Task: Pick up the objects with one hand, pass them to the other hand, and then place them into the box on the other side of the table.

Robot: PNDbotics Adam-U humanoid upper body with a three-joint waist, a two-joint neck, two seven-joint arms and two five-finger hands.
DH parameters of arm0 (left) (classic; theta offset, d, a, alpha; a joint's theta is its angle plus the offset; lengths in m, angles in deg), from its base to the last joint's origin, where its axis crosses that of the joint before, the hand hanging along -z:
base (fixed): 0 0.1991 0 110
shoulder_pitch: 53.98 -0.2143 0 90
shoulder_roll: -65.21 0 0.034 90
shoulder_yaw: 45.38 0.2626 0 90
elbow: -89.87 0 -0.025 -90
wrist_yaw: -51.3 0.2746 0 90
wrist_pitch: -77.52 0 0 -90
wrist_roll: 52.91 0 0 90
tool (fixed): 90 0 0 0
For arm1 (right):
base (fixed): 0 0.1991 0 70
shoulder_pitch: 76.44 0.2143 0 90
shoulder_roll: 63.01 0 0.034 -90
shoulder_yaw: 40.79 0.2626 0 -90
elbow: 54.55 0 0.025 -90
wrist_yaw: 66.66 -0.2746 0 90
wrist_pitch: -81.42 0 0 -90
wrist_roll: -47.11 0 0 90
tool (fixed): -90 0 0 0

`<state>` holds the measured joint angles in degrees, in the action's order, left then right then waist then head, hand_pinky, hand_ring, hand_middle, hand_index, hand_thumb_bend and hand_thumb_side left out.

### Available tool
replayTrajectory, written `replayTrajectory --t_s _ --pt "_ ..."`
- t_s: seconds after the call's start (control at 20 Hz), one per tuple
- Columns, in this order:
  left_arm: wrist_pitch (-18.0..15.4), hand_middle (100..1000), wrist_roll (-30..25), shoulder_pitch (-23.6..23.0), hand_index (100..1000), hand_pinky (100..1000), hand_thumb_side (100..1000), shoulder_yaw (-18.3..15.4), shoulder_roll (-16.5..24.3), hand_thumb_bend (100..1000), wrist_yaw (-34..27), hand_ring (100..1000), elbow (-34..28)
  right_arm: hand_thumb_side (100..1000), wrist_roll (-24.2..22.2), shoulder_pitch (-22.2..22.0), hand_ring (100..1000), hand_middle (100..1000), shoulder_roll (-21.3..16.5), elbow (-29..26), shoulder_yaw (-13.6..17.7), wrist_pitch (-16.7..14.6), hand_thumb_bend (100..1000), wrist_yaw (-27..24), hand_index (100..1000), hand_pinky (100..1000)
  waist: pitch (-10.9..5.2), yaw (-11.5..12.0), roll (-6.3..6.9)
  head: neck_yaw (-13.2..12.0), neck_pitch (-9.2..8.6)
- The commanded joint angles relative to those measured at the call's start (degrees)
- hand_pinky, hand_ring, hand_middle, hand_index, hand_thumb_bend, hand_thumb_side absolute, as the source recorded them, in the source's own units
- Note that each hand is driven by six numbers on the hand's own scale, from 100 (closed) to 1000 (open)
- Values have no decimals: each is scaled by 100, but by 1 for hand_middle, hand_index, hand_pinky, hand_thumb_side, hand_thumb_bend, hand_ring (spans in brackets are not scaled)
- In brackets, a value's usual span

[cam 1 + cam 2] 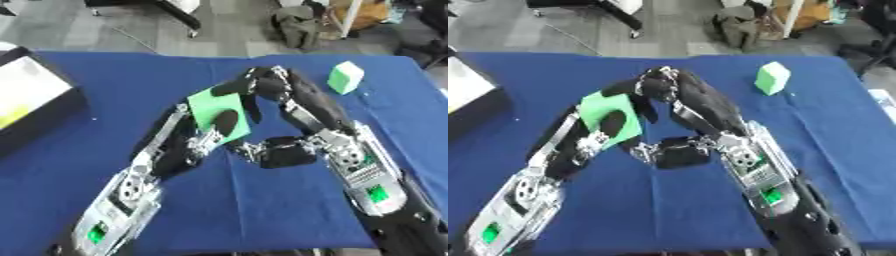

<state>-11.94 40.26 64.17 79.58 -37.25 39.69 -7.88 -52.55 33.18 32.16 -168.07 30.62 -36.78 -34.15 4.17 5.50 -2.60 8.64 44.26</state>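
Flat green square block (213,111): mid-worktop, between both hands.
Right hand (262,87): fingers curled over its twelve o'clock edge.
Left hand (214,131): apparently gripping its six o'clock edge; confirm before your right releases.

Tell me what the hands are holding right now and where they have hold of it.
A flat green block sits between both hands: the left hand grips its lower edge, and the right hand has fingers on its upper right corner.
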Motion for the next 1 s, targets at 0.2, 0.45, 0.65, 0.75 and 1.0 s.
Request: replayTrajectory --t_s 0.2,0.45,0.65,0.75,1.0 --pt "68 163 312 137 343 712 538 -214 -14 100 -23 283 -141 100 -73 16 519 339 -51 -107 -64 -62 100 53 666 657 -81 -20 13 -3 -14" --pt "135 133 478 178 309 680 534 -277 96 100 62 253 -181 100 -62 72 578 466 -108 -107 109 -60 100 237 829 685 -88 -32 25 52 -14" --pt "211 118 621 216 292 662 532 -398 204 100 64 236 -235 164 -65 127 621 549 -188 -107 272 -37 100 354 909 705 -101 -41 35 229 -14" --pt "255 118 739 219 291 659 533 -500 265 100 61 235 -248 190 -47 157 637 577 -273 -107 389 -9 100 410 922 711 -109 -43 41 442 -14" --pt "328 121 1023 184 294 659 531 -765 423 100 35 238 -236 297 54 148 660 621 -484 -107 647 77 100 352 936 717 -128 -44 54 792 -14"
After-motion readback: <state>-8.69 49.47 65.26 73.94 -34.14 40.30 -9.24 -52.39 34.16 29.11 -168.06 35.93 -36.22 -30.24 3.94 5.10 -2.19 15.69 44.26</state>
